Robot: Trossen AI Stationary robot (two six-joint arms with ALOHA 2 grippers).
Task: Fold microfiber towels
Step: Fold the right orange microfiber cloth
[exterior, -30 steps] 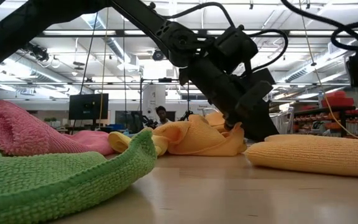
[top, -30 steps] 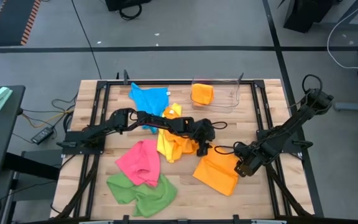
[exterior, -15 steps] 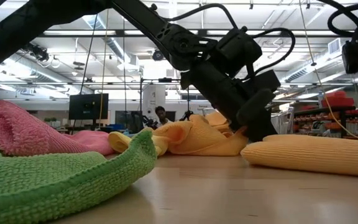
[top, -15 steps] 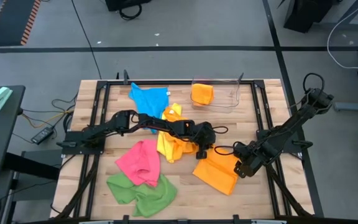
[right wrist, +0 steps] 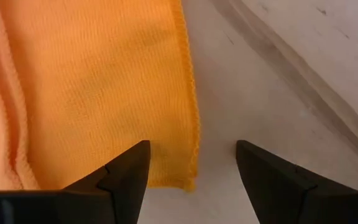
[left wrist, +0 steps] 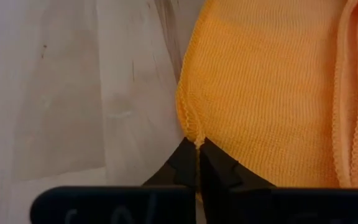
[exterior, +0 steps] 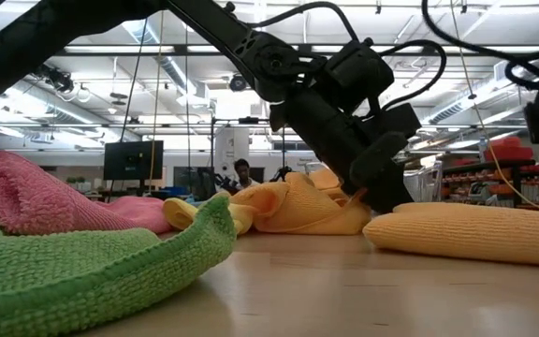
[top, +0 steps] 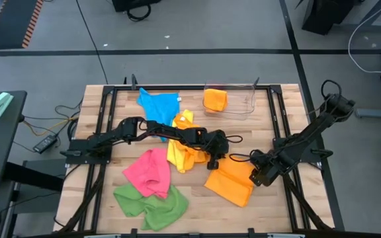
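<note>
My left arm lies across the yellow towel (top: 180, 153), covering its middle from above. The green towel (exterior: 92, 271) runs off the low view's near edge. In my left wrist view, the orange towel (left wrist: 266, 93) is cut off on three sides. The clear bin (top: 243, 99) blurs whatever shape its orange cloth (top: 215, 99) has.

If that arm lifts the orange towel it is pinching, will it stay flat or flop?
Probably flop: the orange towel already puckers where the left tool is shut on its edge. It looks soft and light, like the crumpled yellow towel beside it. The knit probably grips rather than slips.
</note>
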